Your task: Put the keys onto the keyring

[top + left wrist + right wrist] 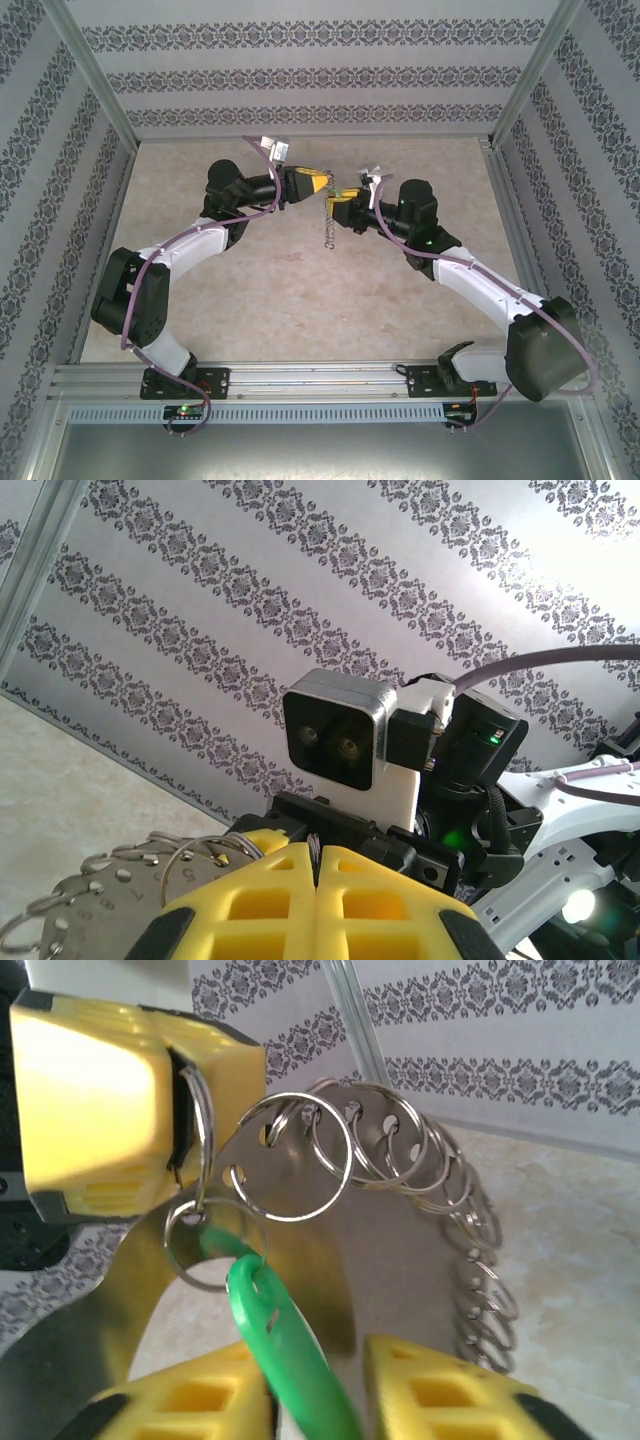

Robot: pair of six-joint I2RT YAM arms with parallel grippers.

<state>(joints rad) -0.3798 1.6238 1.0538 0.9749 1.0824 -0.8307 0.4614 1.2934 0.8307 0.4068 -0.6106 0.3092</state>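
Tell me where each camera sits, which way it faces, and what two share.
Top external: above and behind the bases, looking down on the table; both arms meet mid-table.
Left wrist: on the left arm, looking past the left gripper, jaws shut, at the right arm's camera.
Right wrist: on the right arm, looking past the right gripper, jaws still open around the green key, at the keyring.
Both wrist views share the keyring.

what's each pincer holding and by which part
The left pincer clamps a split ring of the keyring by its wire; the right pincer holds nothing yet, closing around the green key.
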